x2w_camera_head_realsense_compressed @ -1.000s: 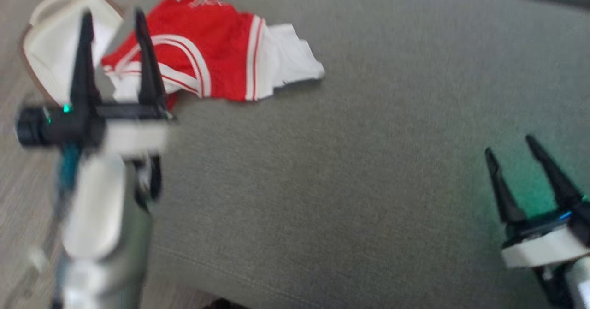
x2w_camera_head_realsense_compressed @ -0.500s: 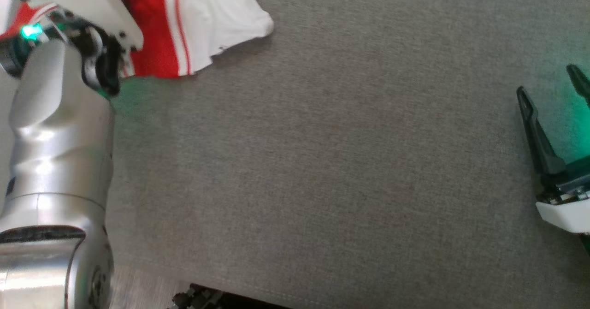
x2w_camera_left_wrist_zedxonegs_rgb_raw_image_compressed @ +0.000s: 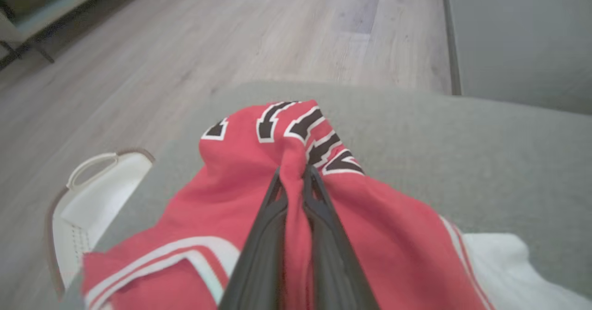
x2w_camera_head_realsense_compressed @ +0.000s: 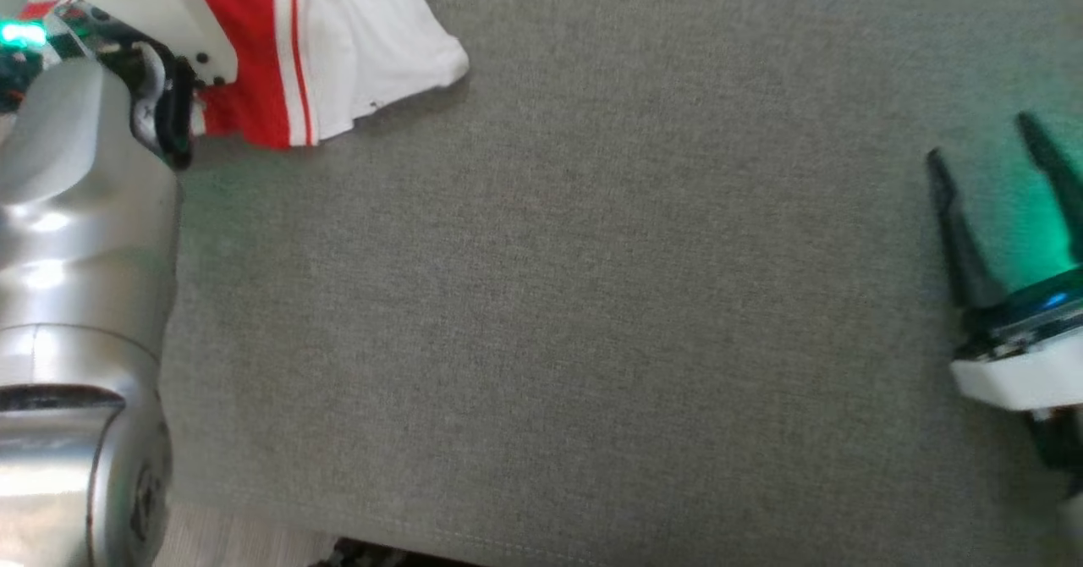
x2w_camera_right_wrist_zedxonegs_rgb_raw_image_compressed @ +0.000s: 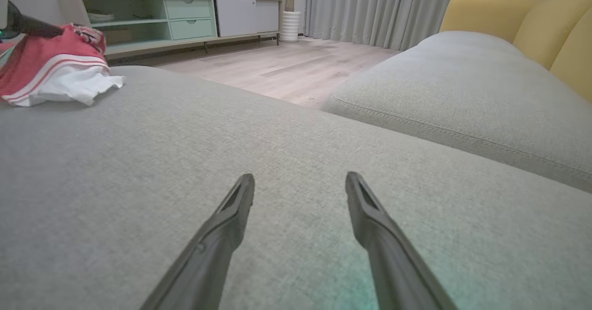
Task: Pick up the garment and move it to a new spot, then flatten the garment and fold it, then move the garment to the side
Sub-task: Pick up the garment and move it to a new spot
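Garment (x2w_camera_head_realsense_compressed: 313, 42) is lying bunched at the far left corner of the grey sofa seat (x2w_camera_head_realsense_compressed: 592, 296), a red jersey with white stripes and a white hem. The left gripper (x2w_camera_left_wrist_zedxonegs_rgb_raw_image_compressed: 293, 171) is sitting right on it, with the two dark fingers drawn together and pinching a raised ridge of red cloth just below the black lettering. The rest of the fabric is draping down from that ridge onto the seat on both sides. The white hem is trailing out toward the robot's right, so the heap's long axis is running roughly along the seat toward the other arm.

The right gripper (x2w_camera_head_realsense_compressed: 981, 140) is hovering well apart from the cloth, low over bare seat on the right side. Its fingers are spread wide and holding nothing.

A broad stretch of bare seat is lying between the two grippers, and that looks like the likely new spot. The left arm is clearly the nearer one, and it is the one gripping. The coming move probably calls for lifting the pinch and carrying it rightward toward the middle.

A white basket (x2w_camera_left_wrist_zedxonegs_rgb_raw_image_compressed: 88, 194) is standing on the wooden floor (x2w_camera_left_wrist_zedxonegs_rgb_raw_image_compressed: 277, 32) just beyond the seat's left edge. A lift that swings left could drag cloth over the side.
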